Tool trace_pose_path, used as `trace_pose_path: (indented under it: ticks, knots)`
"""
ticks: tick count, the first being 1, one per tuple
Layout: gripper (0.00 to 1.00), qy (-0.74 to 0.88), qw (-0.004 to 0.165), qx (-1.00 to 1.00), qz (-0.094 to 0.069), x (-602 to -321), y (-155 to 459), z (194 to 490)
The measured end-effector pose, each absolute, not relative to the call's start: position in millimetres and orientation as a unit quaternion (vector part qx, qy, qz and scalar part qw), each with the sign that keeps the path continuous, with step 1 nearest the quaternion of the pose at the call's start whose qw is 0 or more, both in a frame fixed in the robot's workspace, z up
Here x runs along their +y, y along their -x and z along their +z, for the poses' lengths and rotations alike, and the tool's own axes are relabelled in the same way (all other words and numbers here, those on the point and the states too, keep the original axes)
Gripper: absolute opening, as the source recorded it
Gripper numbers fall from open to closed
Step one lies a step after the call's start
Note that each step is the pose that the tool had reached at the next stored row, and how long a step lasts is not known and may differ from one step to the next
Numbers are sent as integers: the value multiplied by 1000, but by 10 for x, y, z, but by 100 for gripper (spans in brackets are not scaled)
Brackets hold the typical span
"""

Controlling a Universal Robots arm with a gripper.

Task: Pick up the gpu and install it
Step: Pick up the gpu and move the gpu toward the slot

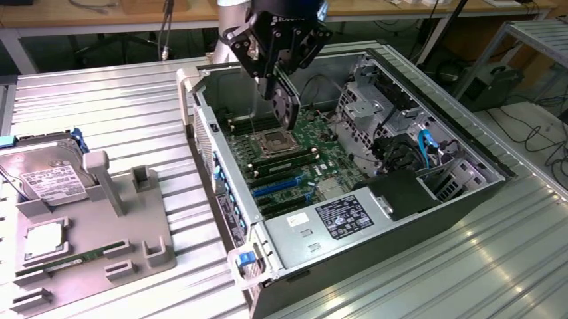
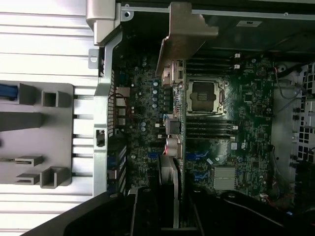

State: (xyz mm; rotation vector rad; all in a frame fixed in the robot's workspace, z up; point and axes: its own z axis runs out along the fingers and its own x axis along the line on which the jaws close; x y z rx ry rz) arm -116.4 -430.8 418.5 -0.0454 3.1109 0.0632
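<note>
Hanging edge-down over the motherboard (image 1: pixel 306 154), the gpu (image 1: pixel 286 101) is clamped in the jaws; it should be held upright and squared to a blue slot (image 1: pixel 273 189).

No text can be read anywhere except ROBOTIQ on the gripper.

- Black label (image 1: pixel 340 217) on the grey power supply (image 1: pixel 297 234), inside the open computer case (image 1: pixel 461 199): white lines of print and a few small marks, too fine to read.
- White label (image 1: pixel 50 184) on the hard drive (image 1: pixel 40 156), at the exterior view's left: dark print in rows and blocks, unreadable.
- Small white sticker (image 2: pixel 248 23) on the case's inner wall, wrist view: characters can't be made out.
- Motherboard (image 2: pixel 246 98): scattered white printed marks, none readable.
</note>
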Motion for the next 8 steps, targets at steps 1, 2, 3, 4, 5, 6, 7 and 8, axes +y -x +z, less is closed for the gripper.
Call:
trace_pose_path:
  ticks: [1, 2, 3, 4, 5, 6, 7, 8]
  knots:
    - [28, 15, 15, 1000, 20, -4308, 1148, 4181]
    - [28, 15, 15, 1000, 20, -4308, 1137, 4178]
    - [28, 15, 15, 1000, 20, -4307, 1121, 4175]
    - [28, 15, 15, 1000, 20, -4307, 1108, 4173]
    - [28, 15, 15, 1000, 20, -4306, 1088, 4171]
    - [28, 15, 15, 1000, 20, -4306, 1068, 4169]
    - [28, 15, 15, 1000, 20, -4306, 1052, 4168]
    - [28, 15, 15, 1000, 20, -4306, 1034, 4166]
